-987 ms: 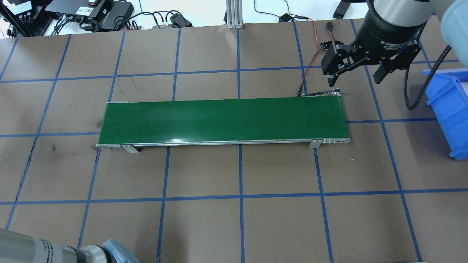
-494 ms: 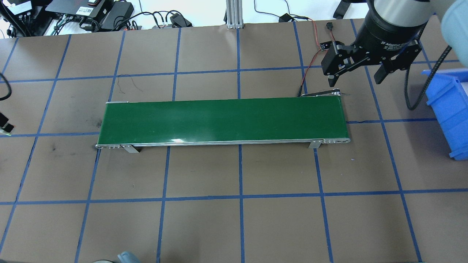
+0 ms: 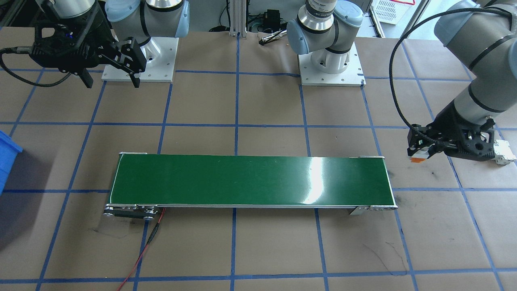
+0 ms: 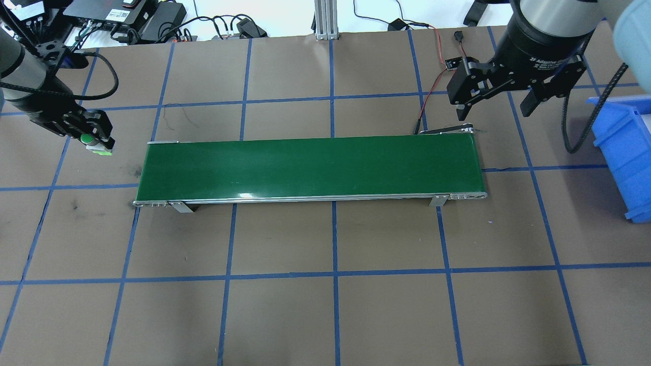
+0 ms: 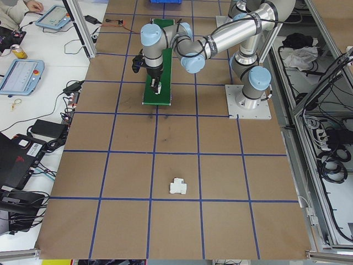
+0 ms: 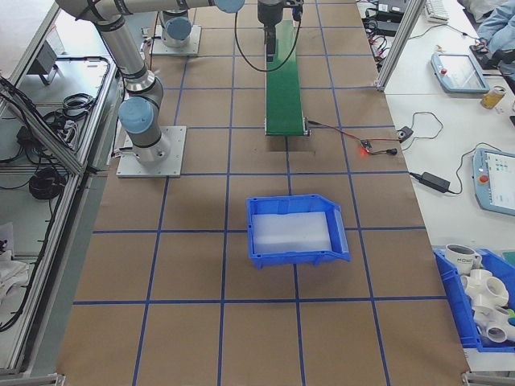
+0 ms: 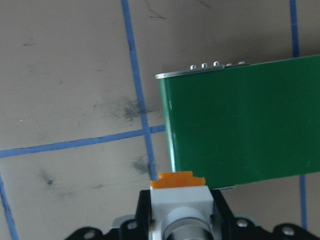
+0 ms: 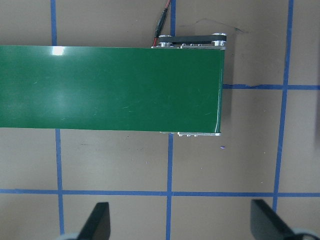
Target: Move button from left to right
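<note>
Left gripper [image 4: 96, 141], jaws clamped on the button [image 4: 90, 141], hangs off the conveyor belt [image 4: 310, 168]'s left end; right gripper [image 4: 501, 101] jaws open; early release risks missing the belt.

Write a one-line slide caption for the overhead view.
Left hand carries the green-capped button toward the conveyor belt while the open right hand waits.

Brown table surface [image 4: 386, 315] gridded with blue tape; white side bench [image 5: 33, 83] carrying tablets, cables and power bricks
</note>
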Robot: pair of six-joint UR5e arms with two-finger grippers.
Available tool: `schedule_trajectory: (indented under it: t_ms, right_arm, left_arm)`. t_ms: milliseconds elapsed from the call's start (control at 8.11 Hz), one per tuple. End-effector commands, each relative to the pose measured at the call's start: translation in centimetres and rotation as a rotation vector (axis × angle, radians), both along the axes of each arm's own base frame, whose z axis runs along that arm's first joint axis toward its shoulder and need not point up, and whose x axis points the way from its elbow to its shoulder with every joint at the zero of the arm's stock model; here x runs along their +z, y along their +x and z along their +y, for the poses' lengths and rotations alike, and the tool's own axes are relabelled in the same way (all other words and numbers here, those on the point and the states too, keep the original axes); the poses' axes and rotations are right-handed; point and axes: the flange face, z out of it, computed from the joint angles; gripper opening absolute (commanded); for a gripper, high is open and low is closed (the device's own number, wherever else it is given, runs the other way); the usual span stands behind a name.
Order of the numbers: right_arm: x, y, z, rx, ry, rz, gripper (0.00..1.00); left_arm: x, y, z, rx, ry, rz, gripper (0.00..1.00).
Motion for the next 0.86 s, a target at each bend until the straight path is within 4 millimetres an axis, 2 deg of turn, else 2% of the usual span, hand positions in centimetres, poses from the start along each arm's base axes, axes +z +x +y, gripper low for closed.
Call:
schedule_trajectory:
  t_ms: [0, 247, 740]
  right_arm:
    - [0.0, 0.0, 0.0, 0.000, -0.001, 0.000, 1.00]
    - [0.0, 0.0, 0.0, 0.000, -0.001, -0.002, 1.00]
    - [0.0, 0.0, 0.0, 0.000, 0.001, 0.000, 1.00]
  left_arm:
    - [-2.8, -2.3, -1.0, 0.141, 0.040, 0.047, 0.00]
    - [-5.9, -2.2, -1.3, 0.159, 0.085, 0.057, 0.00]
    - [-9.5, -1.6, -3.2, 0.114, 0.068, 0.058, 0.00]
